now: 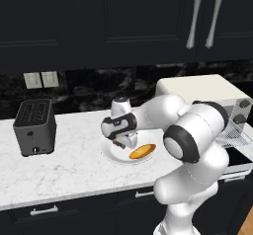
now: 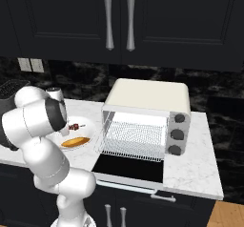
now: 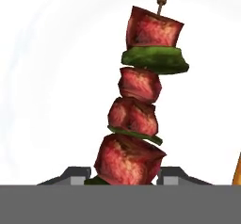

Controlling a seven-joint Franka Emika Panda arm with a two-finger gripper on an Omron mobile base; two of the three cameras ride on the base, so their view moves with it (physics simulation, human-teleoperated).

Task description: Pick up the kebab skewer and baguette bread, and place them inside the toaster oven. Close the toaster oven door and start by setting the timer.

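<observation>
The kebab skewer (image 3: 139,110), with dark red meat chunks and green slices, lies on a white plate (image 3: 56,100). My gripper (image 3: 124,173) is down over it, and its two fingertips press the sides of the lowest meat chunk. From the left base view the gripper (image 1: 121,142) stands on the plate (image 1: 111,152), beside the golden baguette bread (image 1: 142,151). In the right base view the skewer (image 2: 74,126) and the baguette bread (image 2: 75,141) lie on the plate (image 2: 90,128). The cream toaster oven (image 2: 145,95) stands to the right with its door (image 2: 128,166) folded down, wire rack showing.
A dark grey slot toaster (image 1: 34,125) stands at the left on the white marble counter (image 1: 74,170). Dark cabinets with silver handles (image 1: 195,17) hang above. The open oven door juts past the counter's front edge.
</observation>
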